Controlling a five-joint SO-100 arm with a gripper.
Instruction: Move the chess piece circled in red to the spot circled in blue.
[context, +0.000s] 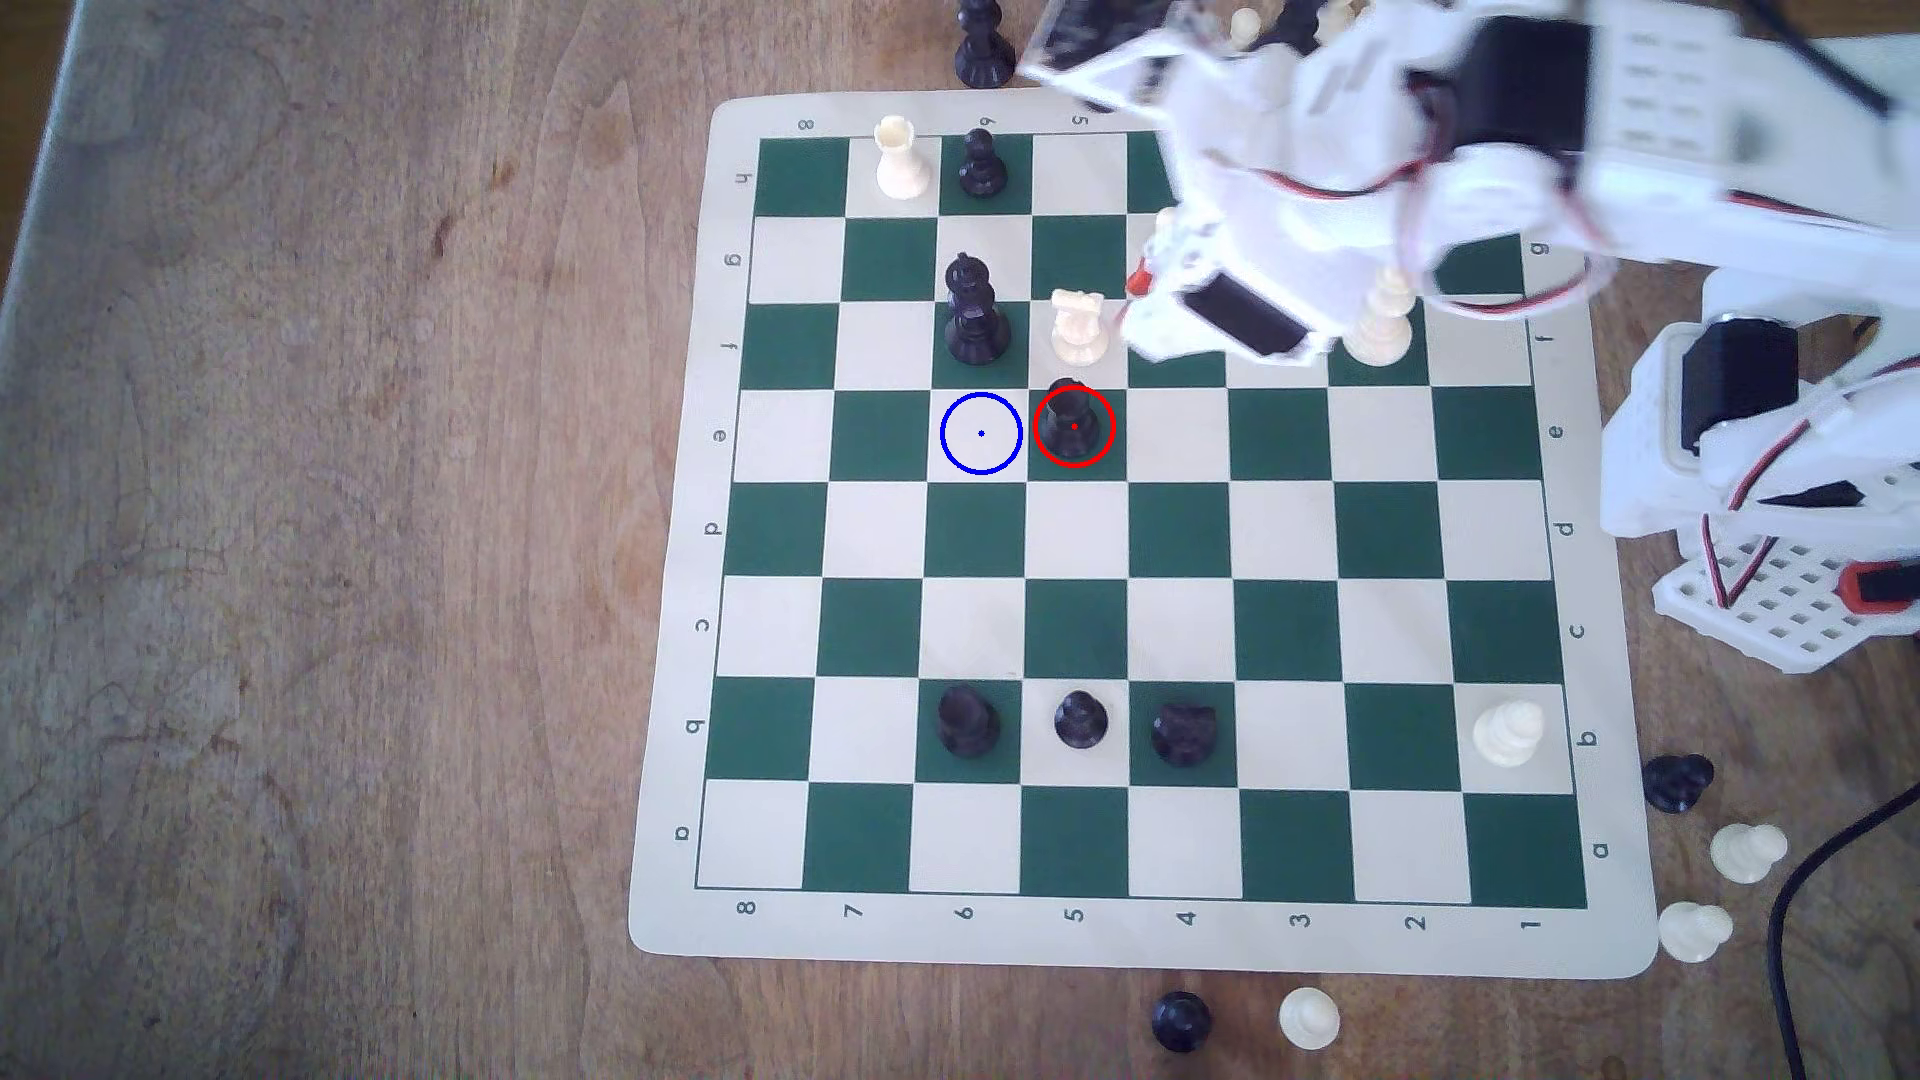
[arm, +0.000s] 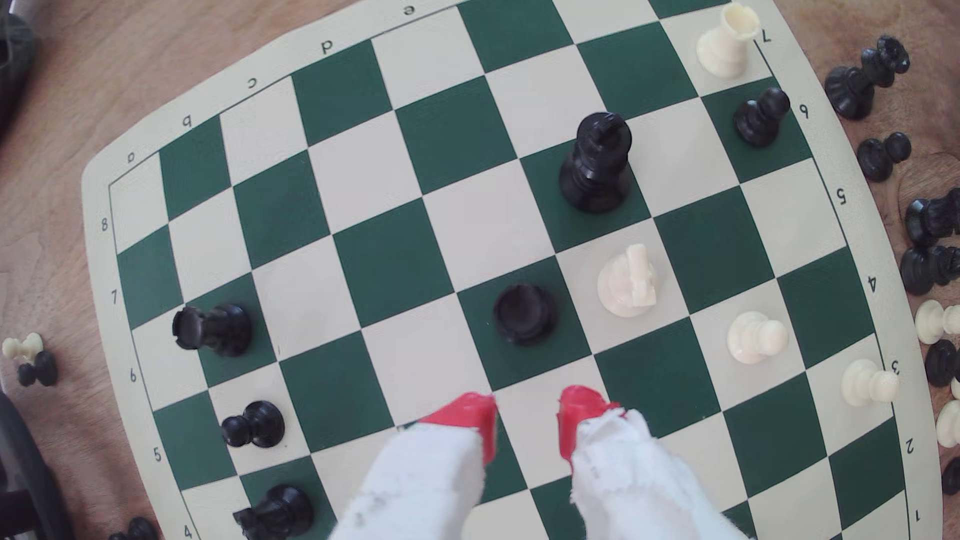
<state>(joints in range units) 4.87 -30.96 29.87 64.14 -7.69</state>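
Gripper (arm: 527, 415) apart, empty (fingers cut off low), short of black rook (arm: 524, 314); arm blurred.

- Wooden table (context: 312, 540), brown, with grain and darker knots.
- Pale strip along the exterior view's left edge, too blurred to identify.
- Soft, even daylight; faint shadows.
- Black cable (context: 1808, 914) across the exterior view's lower right corner.

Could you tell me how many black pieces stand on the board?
6: the red-circled piece on row e, a tall piece on row f, a pawn on row h, three pieces along row b. The arm may hide others.
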